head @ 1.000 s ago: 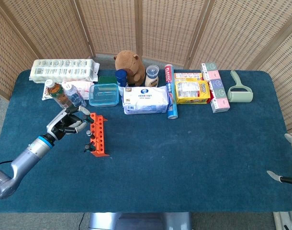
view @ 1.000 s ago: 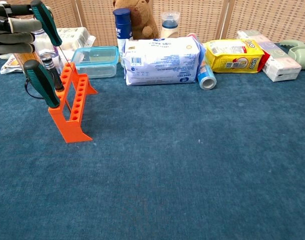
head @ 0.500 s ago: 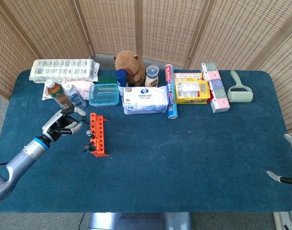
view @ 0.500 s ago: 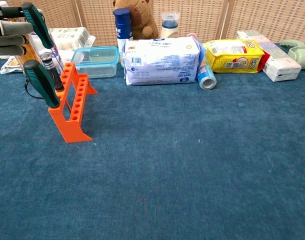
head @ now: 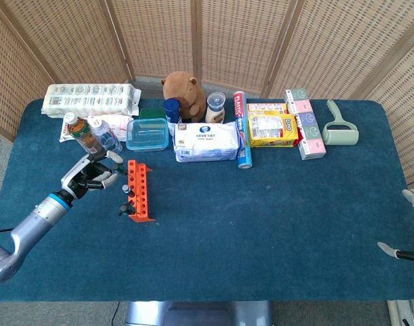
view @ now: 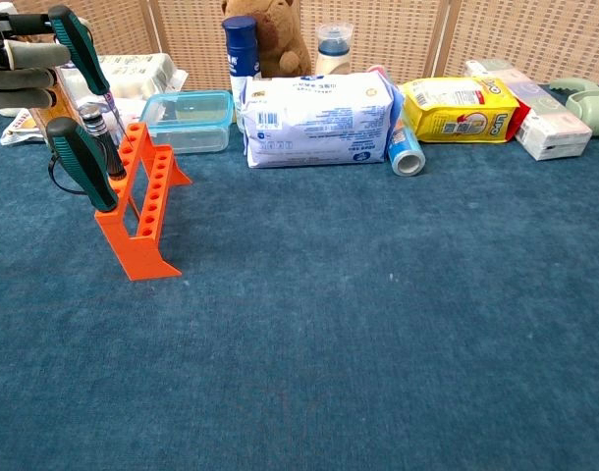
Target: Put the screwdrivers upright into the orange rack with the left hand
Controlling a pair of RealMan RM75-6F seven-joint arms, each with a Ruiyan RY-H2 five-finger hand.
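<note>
Blue cloth covers the table. At left of frame stands one orange rack with two screwdrivers already upright in it. The left hand, upper left in the chest view, grips a third screwdriver just above the rack. The right hand barely shows at the right edge; it is wide open.

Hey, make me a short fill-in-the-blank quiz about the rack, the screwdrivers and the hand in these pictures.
1. The rack standing on the blue table is ____ in colour.
2. The left hand holds a ____ above the rack.
3. The screwdriver already in the rack has a green and ____ handle.

Missing words: orange; screwdriver; black
</note>
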